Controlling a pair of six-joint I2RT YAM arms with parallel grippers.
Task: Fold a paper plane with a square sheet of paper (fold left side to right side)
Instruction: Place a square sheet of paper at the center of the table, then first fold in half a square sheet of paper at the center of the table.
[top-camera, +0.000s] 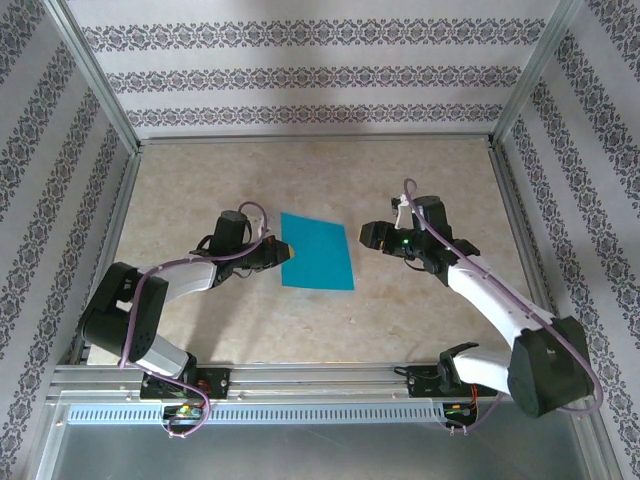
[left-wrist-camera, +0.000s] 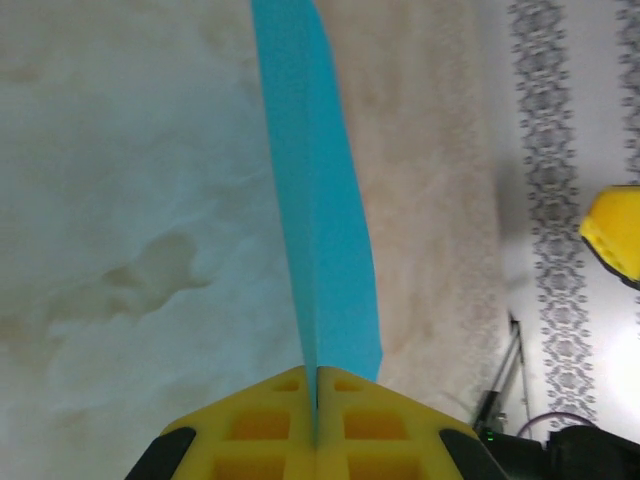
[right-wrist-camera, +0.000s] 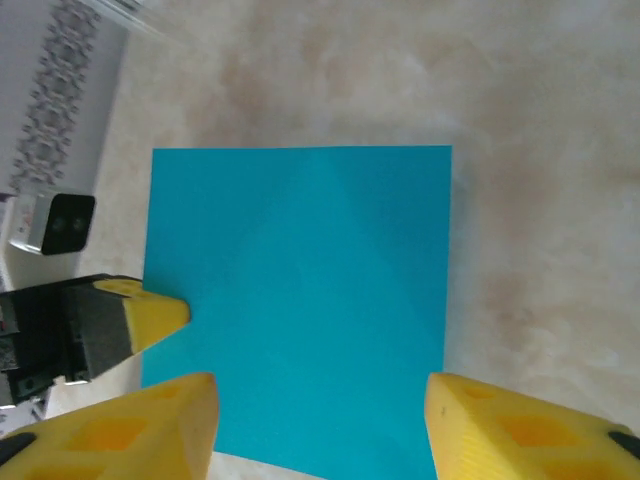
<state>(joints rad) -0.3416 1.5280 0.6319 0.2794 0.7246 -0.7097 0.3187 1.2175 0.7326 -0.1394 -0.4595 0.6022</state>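
The square sheet of paper (top-camera: 320, 254) is teal-blue and is held unfolded above the table between the two arms, with faint creases across it (right-wrist-camera: 300, 290). My left gripper (top-camera: 286, 252) is shut on the middle of its left edge. In the left wrist view the yellow fingers (left-wrist-camera: 260, 425) pinch the sheet (left-wrist-camera: 325, 220), which runs away from them almost edge-on. My right gripper (top-camera: 368, 237) hovers open just off the sheet's right edge. In the right wrist view its gripper (right-wrist-camera: 320, 430) spans the near edge of the sheet, with nothing between the fingers.
The beige tabletop (top-camera: 420, 320) is ringed by a metal frame (top-camera: 300, 375) and patterned walls. Across the sheet, the right wrist view catches the left gripper's yellow tip (right-wrist-camera: 155, 312). One yellow finger of the right gripper (left-wrist-camera: 615, 230) appears in the left wrist view.
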